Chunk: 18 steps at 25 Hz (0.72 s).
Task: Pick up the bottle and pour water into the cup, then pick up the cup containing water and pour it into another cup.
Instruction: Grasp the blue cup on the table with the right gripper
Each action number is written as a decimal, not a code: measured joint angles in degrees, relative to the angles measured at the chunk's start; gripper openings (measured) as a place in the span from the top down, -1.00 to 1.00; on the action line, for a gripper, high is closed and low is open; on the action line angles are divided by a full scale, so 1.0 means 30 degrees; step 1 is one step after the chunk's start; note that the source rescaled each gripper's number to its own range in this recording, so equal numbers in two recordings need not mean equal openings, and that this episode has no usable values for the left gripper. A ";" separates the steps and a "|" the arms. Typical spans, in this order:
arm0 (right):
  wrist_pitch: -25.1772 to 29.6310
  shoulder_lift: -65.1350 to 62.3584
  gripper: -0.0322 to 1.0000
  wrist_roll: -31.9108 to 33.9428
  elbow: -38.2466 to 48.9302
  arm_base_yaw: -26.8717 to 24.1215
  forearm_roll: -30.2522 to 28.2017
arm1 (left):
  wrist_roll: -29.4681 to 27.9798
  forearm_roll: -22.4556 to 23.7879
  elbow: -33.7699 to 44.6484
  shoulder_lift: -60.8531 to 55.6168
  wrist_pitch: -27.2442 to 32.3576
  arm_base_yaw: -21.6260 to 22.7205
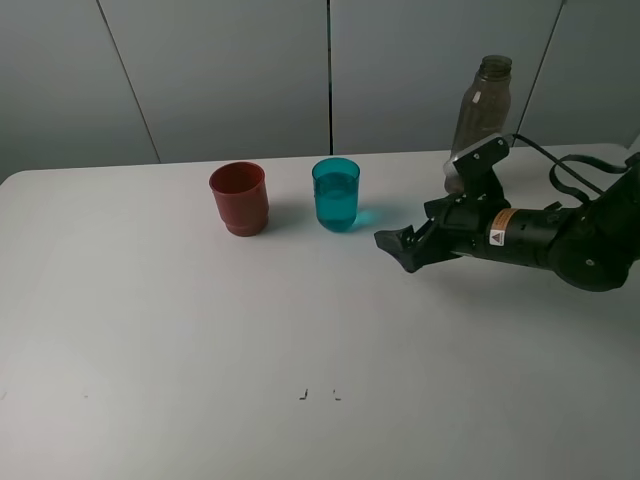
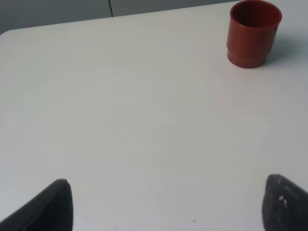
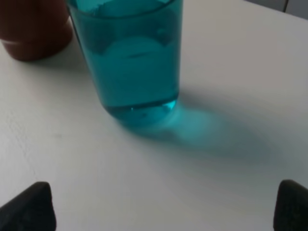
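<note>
Teal and see-through, the cup (image 1: 335, 195) stands upright with water (image 3: 137, 72) in it, near and straight ahead of our right gripper (image 1: 397, 250). We see its jaws wide apart, holding nothing (this arm is the nearer one). The red cup (image 1: 239, 198) stands just past it.

On the table (image 1: 150, 330) two cups stand side by side in the back half, near each other but apart. The other cup (image 1: 239, 198) is on the left and the cup (image 1: 336, 194) on the right. The bottle (image 1: 482, 110) stands upright at the back right, well apart from both cups. Its base is hidden behind the right arm (image 1: 545, 240). The right gripper (image 1: 398, 250) is near the cup, on its right and a little before it, not touching it.
</note>
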 joint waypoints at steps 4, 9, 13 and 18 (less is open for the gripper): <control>-0.0530 0.1063 -0.88 -0.0073 -0.1155 0.0122 -0.0047 | 0.0000 0.0000 0.0000 0.0000 0.0000 0.0000; -0.0617 0.2388 -0.88 -0.0279 -0.2911 0.0850 -0.0334 | 0.0000 0.0000 0.0000 0.0000 0.0000 0.0000; -0.0617 0.3235 -0.88 -0.0375 -0.3913 0.1325 -0.0190 | 0.0000 0.0000 0.0000 0.0000 0.0000 0.0000; -0.0448 0.3641 -0.88 -0.0406 -0.4994 0.1816 0.0164 | 0.0000 0.0000 0.0000 0.0000 0.0000 0.0000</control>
